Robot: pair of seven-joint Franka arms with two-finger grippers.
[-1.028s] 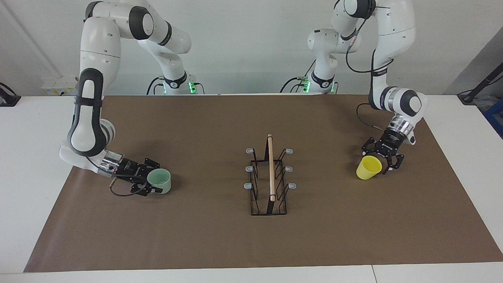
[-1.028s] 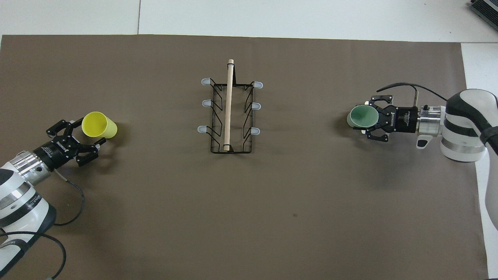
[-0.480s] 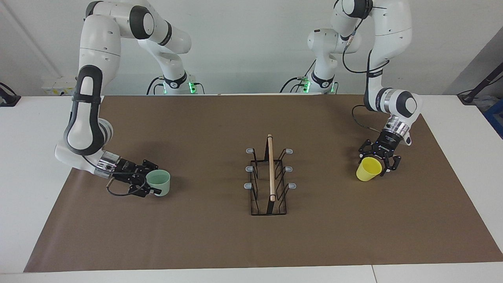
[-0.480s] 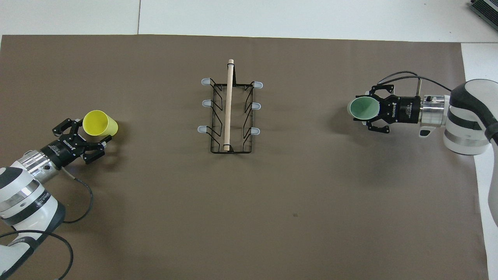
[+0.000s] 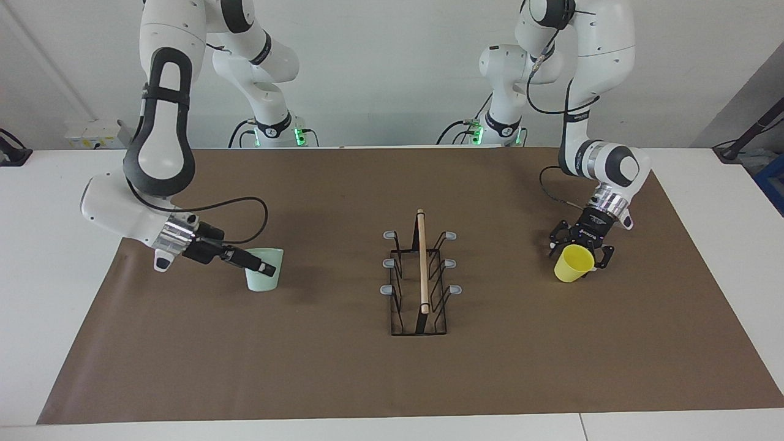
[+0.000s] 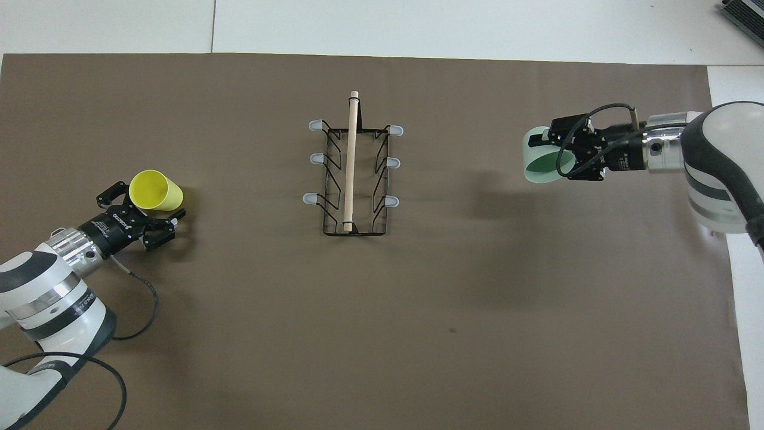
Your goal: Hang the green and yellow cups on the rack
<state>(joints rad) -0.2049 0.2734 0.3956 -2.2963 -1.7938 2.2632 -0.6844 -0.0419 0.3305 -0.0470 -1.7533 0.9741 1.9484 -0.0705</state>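
Toward the right arm's end of the brown mat (image 5: 343,380), the right gripper (image 5: 262,267) holds the green cup around its body; the left gripper (image 5: 580,248) – fingers spread – straddles the upright yellow cup (image 5: 572,264); the rack (image 5: 420,288) stands between.

Rack (image 5: 420,275) sits mid-bench (image 5: 343,380), alone; its prongs on both sides are bare, with open mat on either side for an approach. Wooden rod along the top blocks a straight drop onto the centre. Right gripper (image 5: 264,267) with green cup (image 5: 264,277) is well apart toward one end, left gripper (image 5: 580,246) around yellow cup (image 5: 573,263) toward the other.
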